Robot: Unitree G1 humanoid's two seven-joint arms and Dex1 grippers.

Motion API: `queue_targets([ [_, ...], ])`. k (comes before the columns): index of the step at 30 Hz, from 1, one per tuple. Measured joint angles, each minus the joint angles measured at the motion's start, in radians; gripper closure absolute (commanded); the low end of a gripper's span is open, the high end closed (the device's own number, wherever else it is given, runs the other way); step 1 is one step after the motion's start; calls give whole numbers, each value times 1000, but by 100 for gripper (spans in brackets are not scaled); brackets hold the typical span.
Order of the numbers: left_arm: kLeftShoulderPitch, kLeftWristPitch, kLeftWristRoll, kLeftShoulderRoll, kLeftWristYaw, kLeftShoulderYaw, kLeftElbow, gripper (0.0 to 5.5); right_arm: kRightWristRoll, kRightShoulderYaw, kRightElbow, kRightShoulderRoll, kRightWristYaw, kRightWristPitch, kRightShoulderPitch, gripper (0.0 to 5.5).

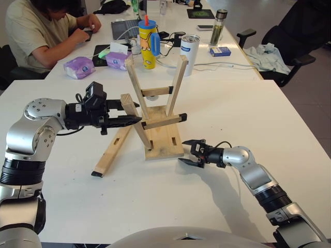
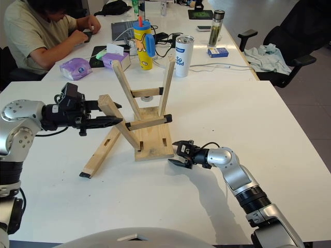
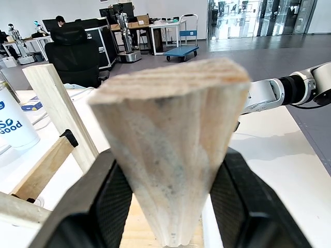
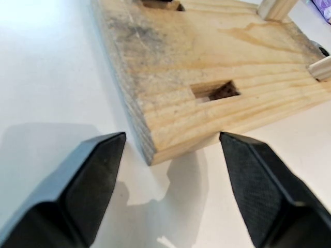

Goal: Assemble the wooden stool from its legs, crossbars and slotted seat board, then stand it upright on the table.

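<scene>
The slotted seat board (image 1: 166, 145) lies flat on the white table. Two legs (image 1: 138, 88) rise from it, splayed apart and joined by a short crossbar (image 1: 155, 91). A longer crossbar (image 1: 164, 121) sits lower. A third leg (image 1: 115, 145) leans slanted, its foot at the board's near left slot and its top end (image 3: 170, 129) clamped in my left gripper (image 1: 130, 120), which is shut on it. My right gripper (image 1: 189, 154) rests low at the board's near right corner, open, with the corner (image 4: 150, 139) between its fingers (image 4: 83, 181) and an empty slot (image 4: 214, 90) just beyond.
On the table behind stand a yellow cup (image 1: 148, 44), a white tumbler (image 1: 189, 51), a bottle (image 1: 219, 26), tissue packs (image 1: 78, 67) and cables. A person sits at its far left. An office chair (image 1: 289, 57) is at the right. The table's right half has free room.
</scene>
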Motion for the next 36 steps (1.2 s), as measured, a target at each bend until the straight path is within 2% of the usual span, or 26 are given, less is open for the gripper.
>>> queue_targets([
  [21,-38,105,-21,-4,20,46,-47,348,0,0,-4,13,0,12,3,214],
  [36,-11,21,44,-42,5,29,12,348,-1,9,19,15,20,2,-21,214],
])
